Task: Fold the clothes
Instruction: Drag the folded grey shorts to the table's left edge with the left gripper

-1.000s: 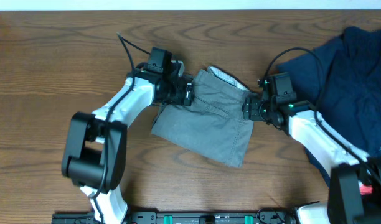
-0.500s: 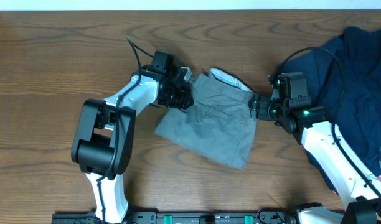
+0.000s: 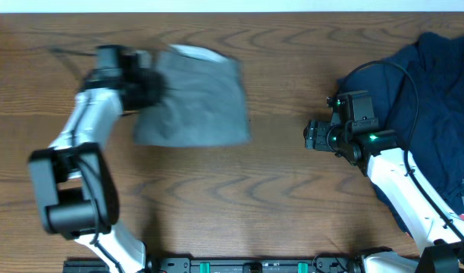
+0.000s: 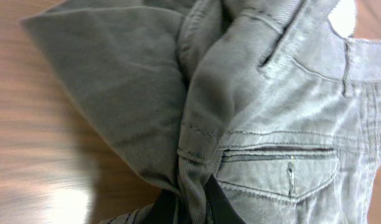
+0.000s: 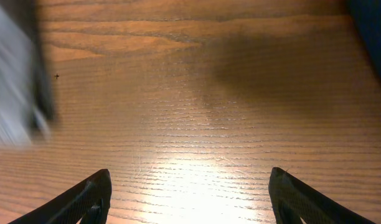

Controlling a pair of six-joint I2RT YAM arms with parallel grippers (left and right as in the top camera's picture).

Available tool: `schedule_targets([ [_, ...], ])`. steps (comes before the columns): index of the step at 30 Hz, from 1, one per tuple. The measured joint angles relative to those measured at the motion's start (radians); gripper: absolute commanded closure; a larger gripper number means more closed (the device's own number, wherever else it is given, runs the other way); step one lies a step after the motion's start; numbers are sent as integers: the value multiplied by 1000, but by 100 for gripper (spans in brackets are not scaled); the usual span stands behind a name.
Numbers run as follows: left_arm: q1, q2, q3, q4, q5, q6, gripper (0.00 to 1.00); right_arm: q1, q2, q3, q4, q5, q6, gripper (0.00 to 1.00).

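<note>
The grey shorts [image 3: 195,100] lie blurred at the far left-centre of the table, spread to the right of my left gripper [image 3: 150,86]. In the left wrist view that gripper [image 4: 192,204] is shut on a bunched seam fold of the shorts [image 4: 253,106], whose welt pocket [image 4: 281,169] faces up. My right gripper [image 3: 312,136] stands open well to the right of the shorts. Its fingertips [image 5: 84,199] have only bare wood between them [image 5: 190,199]. The navy garment [image 3: 437,98] is heaped at the right edge.
The wooden table [image 3: 239,197] has a dark rail [image 3: 255,265] along its front edge. A black cable [image 3: 368,70] loops over my right arm next to the navy heap. The shorts show as a grey blur [image 5: 10,87] at the left of the right wrist view.
My left gripper closed on the shorts' left edge and swept them left and towards the far edge. The right gripper stayed open and now stands apart from the shorts.
</note>
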Motion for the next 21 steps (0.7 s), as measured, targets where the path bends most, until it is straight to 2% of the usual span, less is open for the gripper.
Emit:
schedule_targets([
  [10, 435, -1, 5, 8, -111, -163, 94, 0, 0, 0, -20, 0, 0, 21],
  [14, 547, -2, 5, 5, -130, -246, 94, 0, 0, 0, -22, 0, 0, 21],
  [19, 625, -2, 4, -8, -138, -349, 93, 0, 0, 0, -26, 0, 0, 21],
  [20, 631, -1, 4, -13, -138, -365, 90, 0, 0, 0, -26, 0, 0, 21],
  [21, 634, -2, 4, -16, -138, -373, 78, 0, 0, 0, -27, 0, 0, 21],
])
